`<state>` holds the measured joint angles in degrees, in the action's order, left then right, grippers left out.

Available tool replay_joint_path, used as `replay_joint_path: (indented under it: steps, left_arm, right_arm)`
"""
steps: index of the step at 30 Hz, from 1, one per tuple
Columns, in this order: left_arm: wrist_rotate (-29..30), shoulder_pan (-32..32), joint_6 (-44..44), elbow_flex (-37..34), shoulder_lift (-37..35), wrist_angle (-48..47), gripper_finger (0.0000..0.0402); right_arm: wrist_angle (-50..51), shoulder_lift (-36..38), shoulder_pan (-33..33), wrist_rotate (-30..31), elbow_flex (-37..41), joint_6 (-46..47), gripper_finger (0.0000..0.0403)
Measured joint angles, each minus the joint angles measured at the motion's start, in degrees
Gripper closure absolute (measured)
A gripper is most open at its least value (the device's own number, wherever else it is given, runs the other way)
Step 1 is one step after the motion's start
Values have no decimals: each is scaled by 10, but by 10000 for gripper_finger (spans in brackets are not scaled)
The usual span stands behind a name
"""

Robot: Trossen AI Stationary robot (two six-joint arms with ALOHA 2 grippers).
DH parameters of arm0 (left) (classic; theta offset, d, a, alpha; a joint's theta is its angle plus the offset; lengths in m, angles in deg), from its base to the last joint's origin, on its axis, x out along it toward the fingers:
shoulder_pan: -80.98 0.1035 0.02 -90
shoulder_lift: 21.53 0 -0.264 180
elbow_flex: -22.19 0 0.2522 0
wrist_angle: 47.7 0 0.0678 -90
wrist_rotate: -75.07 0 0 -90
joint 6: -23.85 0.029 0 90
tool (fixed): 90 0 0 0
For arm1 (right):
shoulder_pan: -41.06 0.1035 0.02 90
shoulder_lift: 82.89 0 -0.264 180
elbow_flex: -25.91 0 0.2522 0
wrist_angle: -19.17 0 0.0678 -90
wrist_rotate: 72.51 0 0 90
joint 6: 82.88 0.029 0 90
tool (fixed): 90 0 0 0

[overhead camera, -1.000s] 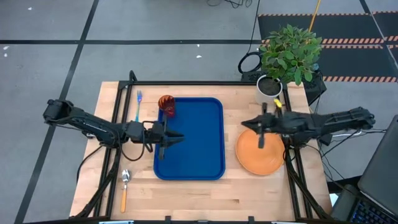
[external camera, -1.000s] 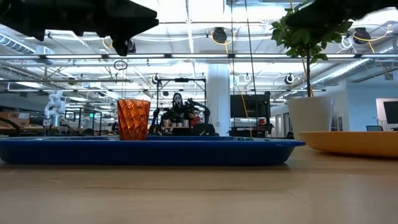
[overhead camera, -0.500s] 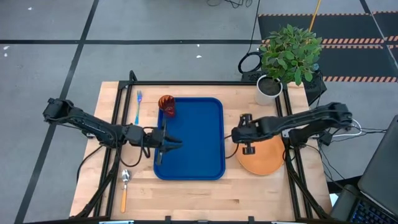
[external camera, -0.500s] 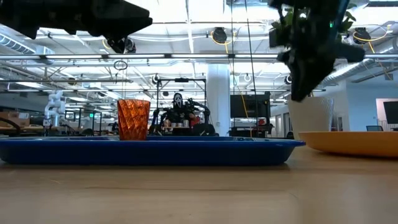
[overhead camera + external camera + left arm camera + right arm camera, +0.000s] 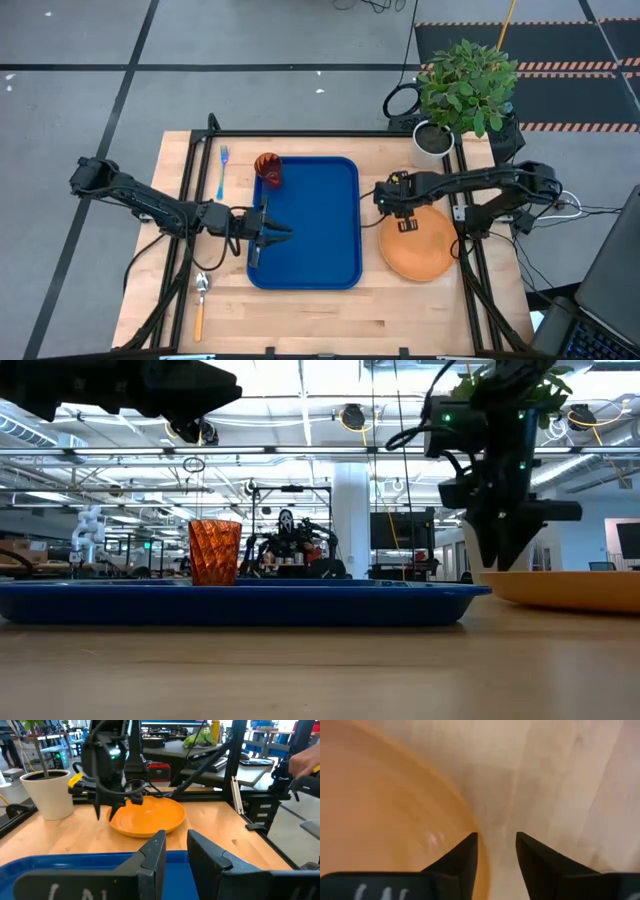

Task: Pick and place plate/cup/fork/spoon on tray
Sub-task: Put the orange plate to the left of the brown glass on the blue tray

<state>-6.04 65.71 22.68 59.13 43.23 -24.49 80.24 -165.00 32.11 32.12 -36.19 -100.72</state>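
Observation:
The orange plate (image 5: 420,248) lies on the table to the right of the blue tray (image 5: 320,225). My right gripper (image 5: 495,842) points down, open, just above the plate's far left rim (image 5: 472,827), one finger over the plate and one over the bare wood. The orange-red cup (image 5: 267,168) stands upright in the tray's far left corner. The light-blue fork (image 5: 222,172) lies on the table left of the tray. The spoon (image 5: 200,298) is near the front left. My left gripper (image 5: 283,232) hovers level over the tray's left part, open and with nothing in it.
A white pot with a green plant (image 5: 435,140) stands at the far right corner, close behind the plate. A black frame rail (image 5: 465,250) runs along the table's right side next to the plate. Bare wood (image 5: 330,315) lies in front of the tray.
My right gripper has come down from high above the table toward the plate's far left rim, shifting a little away from the tray. It has tipped from level to pointing down. The plate, tray, cup, fork and spoon have kept their places.

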Motion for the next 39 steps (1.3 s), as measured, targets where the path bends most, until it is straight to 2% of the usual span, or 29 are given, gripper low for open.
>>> replay_joint_path:
  steps: [5, 10, 13, 17, 18, 27, 34, 39]
  left_arm:
    - [0, 0, -5, 0, 0, -2, 321]
    - [1, 0, -9, 0, 0, -4, 321]
    - [1, 0, -8, 0, 0, -4, 321]
    - [1, 0, -8, 0, 0, -4, 321]
    - [2, 0, -8, 0, 0, -4, 321]
    - [2, 0, -8, 0, 0, -4, 321]
    - [6, 5, -8, 0, 0, -2, 321]
    - [7, 6, -8, 0, 0, 2, 321]
  right_arm:
    - [-43, -3, -28, -55, 36, -2, 233]
    - [-70, -2, -46, -57, 62, 0, 224]
    - [-69, -2, -49, -51, 63, -12, 258]
    - [-61, 9, -49, -43, 62, -36, 367]
    - [-57, 12, -49, -45, 62, -41, 381]
    - [-2, 56, -49, -73, 47, -18, 400]
    - [46, 91, -51, -116, -36, 29, 402]
    - [43, 73, -63, -164, -104, 116, 401]
